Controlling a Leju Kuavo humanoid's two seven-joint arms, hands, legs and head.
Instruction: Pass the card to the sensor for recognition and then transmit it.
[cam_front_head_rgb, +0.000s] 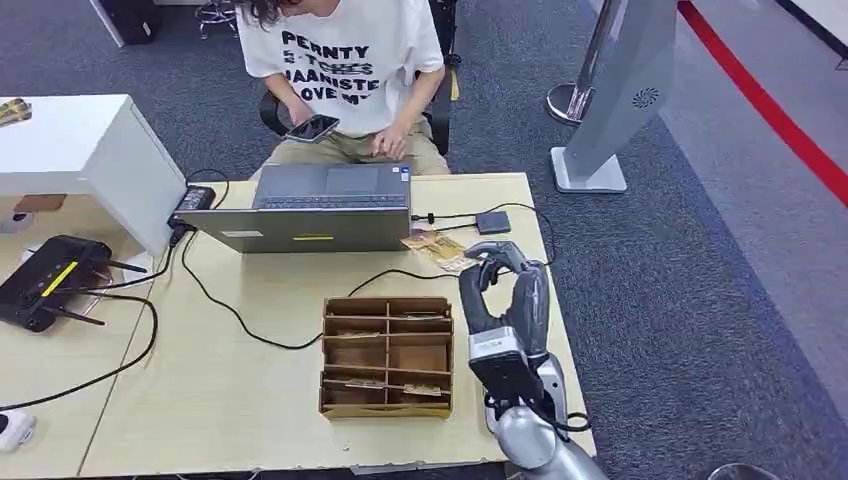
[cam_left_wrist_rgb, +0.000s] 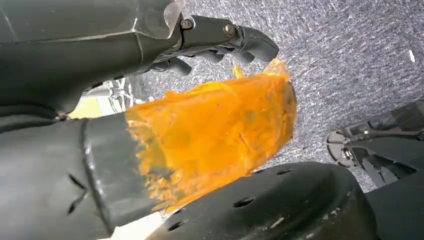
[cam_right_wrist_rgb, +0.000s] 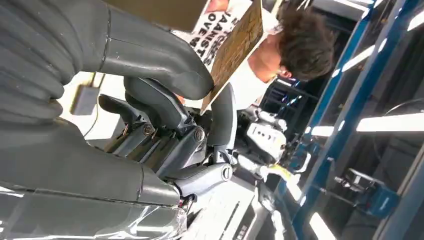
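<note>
My right hand (cam_front_head_rgb: 505, 310) is raised over the table's right side, just right of the wooden card box (cam_front_head_rgb: 386, 355). It pinches a tan printed card (cam_front_head_rgb: 446, 252) that sticks out past its fingertips toward the laptop. The right wrist view shows that card (cam_right_wrist_rgb: 235, 47) clamped between the thick thumb and the dark fingers of the right hand (cam_right_wrist_rgb: 150, 110). A small dark square sensor (cam_front_head_rgb: 492, 221) lies on the table beyond the hand, with a cable running to the laptop. My left hand (cam_left_wrist_rgb: 150, 125), its thumb wrapped in orange tape, hangs over grey carpet and holds nothing.
An open laptop (cam_front_head_rgb: 320, 205) stands at the table's far edge; a person (cam_front_head_rgb: 345, 60) sits behind it holding a phone. Black cables cross the tabletop. A black router (cam_front_head_rgb: 50, 280) and white box (cam_front_head_rgb: 80, 150) are at the left. A grey kiosk stand (cam_front_head_rgb: 620, 90) is on the carpet at the right.
</note>
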